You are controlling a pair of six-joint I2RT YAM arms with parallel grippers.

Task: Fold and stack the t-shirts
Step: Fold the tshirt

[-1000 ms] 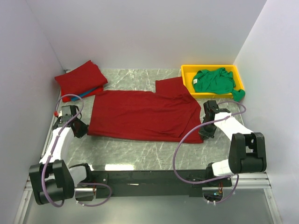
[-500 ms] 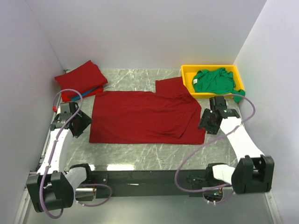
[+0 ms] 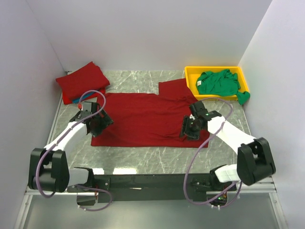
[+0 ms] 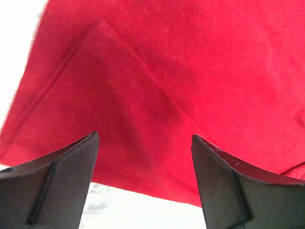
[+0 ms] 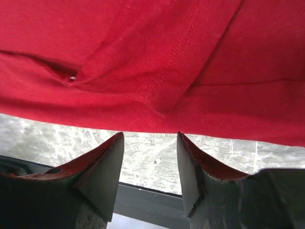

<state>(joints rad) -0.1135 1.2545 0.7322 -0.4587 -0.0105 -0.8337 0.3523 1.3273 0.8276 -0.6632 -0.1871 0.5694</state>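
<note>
A large dark red t-shirt [image 3: 143,119] lies spread flat across the middle of the marble table [image 3: 143,156], one sleeve poking out at its far right. It seems laid open this way so it can be folded in clean halves.

The left gripper [image 4: 145,137] hangs over the shirt's near left corner. Its jaws are wide apart and hold nothing. Red cloth with a diagonal crease fills the space between them, and the near hem runs just under the fingertips. The right gripper [image 5: 149,135] hangs at the near right end of the same shirt. Its jaws are also apart, a little narrower, and empty. Here the hem and a rumpled fold lie just beyond the tips, with bare table showing between them. With one gripper at each end of the near edge, the right one looks set to pinch the cloth while the left stays open.

At the far left sits a stack of folded red shirts [image 3: 82,80] with a blue shirt [image 3: 87,97] showing beneath it, likely the finished pile. At the far right, a crumpled green shirt [image 3: 219,82] waits in a yellow tray [image 3: 189,72].
</note>
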